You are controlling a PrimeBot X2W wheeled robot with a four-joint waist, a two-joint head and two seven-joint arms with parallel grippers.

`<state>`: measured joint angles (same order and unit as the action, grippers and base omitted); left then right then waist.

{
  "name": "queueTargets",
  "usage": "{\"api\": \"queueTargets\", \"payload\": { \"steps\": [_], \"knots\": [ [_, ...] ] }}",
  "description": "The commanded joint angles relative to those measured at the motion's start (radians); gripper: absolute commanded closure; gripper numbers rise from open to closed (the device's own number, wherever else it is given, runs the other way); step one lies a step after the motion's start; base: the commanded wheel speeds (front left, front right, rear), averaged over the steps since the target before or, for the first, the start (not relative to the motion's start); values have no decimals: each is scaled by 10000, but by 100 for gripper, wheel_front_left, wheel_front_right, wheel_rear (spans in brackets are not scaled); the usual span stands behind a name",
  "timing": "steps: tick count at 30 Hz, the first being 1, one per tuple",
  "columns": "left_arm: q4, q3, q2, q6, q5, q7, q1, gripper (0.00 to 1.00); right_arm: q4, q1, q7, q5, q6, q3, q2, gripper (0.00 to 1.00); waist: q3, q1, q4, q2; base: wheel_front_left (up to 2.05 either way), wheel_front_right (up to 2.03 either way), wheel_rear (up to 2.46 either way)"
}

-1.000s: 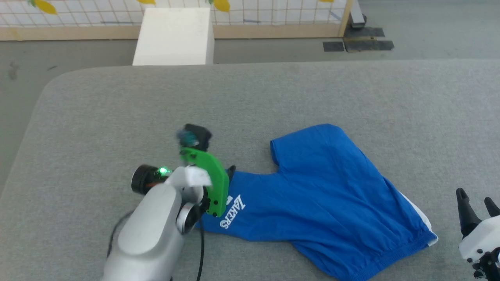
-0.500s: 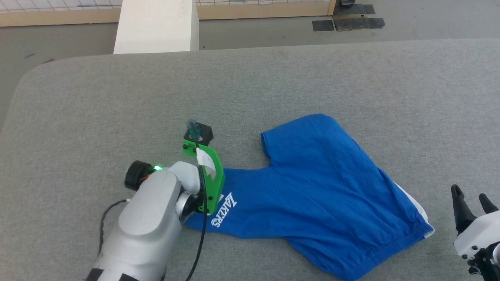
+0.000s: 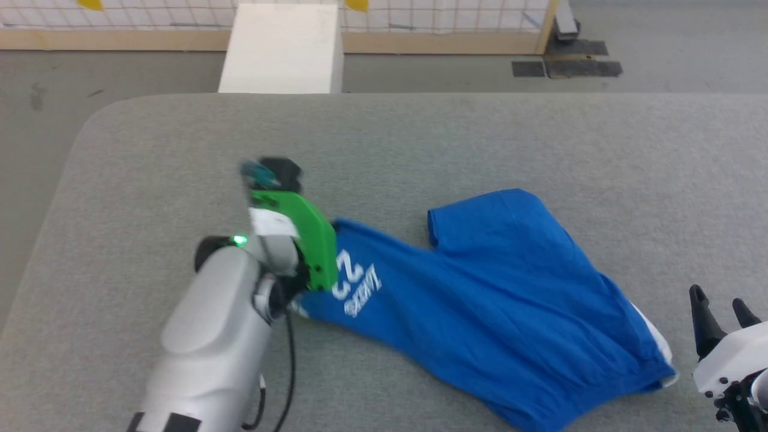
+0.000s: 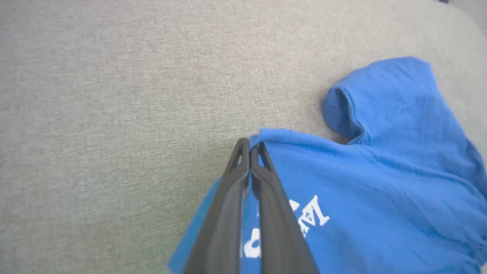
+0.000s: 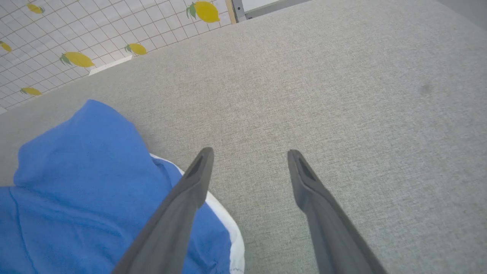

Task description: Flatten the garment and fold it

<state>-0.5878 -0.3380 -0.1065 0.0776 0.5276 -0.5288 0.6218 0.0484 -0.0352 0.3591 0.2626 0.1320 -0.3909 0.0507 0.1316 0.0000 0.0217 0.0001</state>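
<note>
The blue shorts, the garment (image 3: 498, 306), lie partly spread on the grey table (image 3: 420, 138), with white "LAKERS 23" print near the left leg. My left gripper (image 4: 250, 146) is shut on the hem of that left leg, holding the garment (image 4: 380, 198) up off the surface. In the head view the left wrist with its green bracket (image 3: 300, 240) sits at the garment's left end. My right gripper (image 5: 249, 154) is open over bare table, beside the white side stripe at the garment's (image 5: 76, 182) right end. It shows at the lower right as right gripper (image 3: 717, 300).
A white box (image 3: 281, 48) stands on the floor beyond the table's far edge. A wooden-framed fence with lemon-print tiles (image 5: 76, 59) runs along the back. Dark mats (image 3: 564, 60) lie on the floor at the far right.
My left gripper has pulled the left leg up and away from the waistband, so the "23" print now shows. The head camera shifted too. The right gripper has stayed open in place.
</note>
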Motion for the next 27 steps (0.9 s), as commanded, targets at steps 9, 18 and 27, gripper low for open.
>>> {"api": "queueTargets", "payload": {
  "steps": [9, 18, 27],
  "knots": [
    [2274, 1578, -1071, -1070, 832, 294, -1801, 100, 269, 80, -109, -54, -13, 140, -5, 0, -687, 0, 1117, -1, 0, 0, 0],
    [4281, 2702, -1434, -2645, 1500, -424, -5512, 100, 388, 52, -111, -89, -13, 443, -5, 0, -787, 0, 1818, -1, 0, 0, 0],
    [5206, 2488, -951, -2509, 2225, -963, -6895, 44, 557, 10, -147, -95, -13, 728, -5, 0, -805, 0, 2053, -1, 0, 0, 0]
  ]
}}
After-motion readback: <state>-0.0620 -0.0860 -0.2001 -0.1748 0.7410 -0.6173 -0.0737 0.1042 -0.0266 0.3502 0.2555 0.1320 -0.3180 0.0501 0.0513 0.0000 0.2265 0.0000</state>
